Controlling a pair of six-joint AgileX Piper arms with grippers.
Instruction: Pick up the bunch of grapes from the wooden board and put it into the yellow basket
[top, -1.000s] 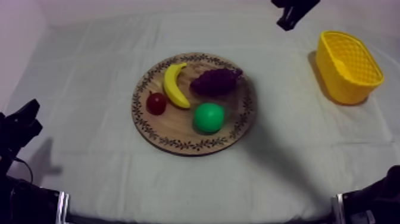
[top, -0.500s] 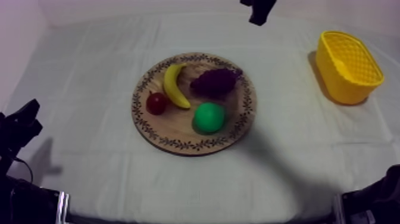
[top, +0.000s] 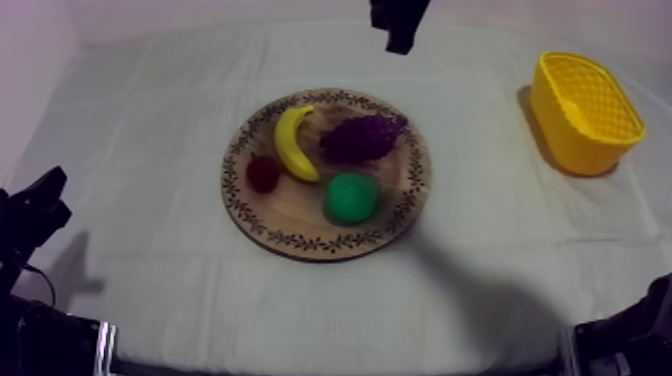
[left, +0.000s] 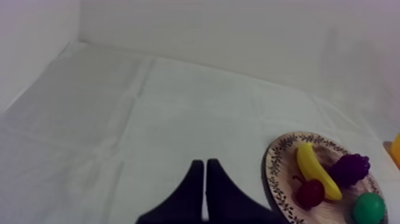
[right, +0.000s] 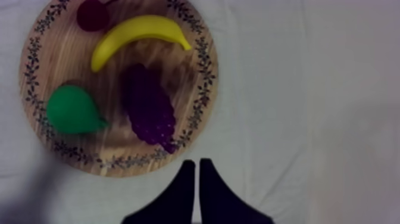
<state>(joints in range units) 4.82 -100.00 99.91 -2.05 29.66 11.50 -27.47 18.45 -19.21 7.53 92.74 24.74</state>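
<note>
At the near left edge of the table the left gripper (left: 205, 168) rests low, its two black fingers pressed together on nothing. Farther in, near the middle of the table, lies the round wooden board (top: 300, 241): a green pear (top: 351, 197) sits toward its near edge, a small red fruit (top: 263, 173) at its left edge, and a banana (top: 292, 145) runs from there toward the far edge. The bunch of grapes (top: 362, 136) lies on its side at the board's far right edge, close beside the banana and just beyond the pear, its narrow tip reaching the patterned rim. Just past that rim the right gripper (right: 196, 165) hangs over the cloth, fingers clenched into a narrow wedge with nothing between them. The yellow basket (top: 570, 140) stands well apart at the far right edge of the table. As a toy, the bunch is probably light and fairly stiff, and its knobbly surface should give the fingers purchase. The likeliest hold is across its thick middle, square to its length, once the fingers part; the tapering tip looks apt to slip out
</note>
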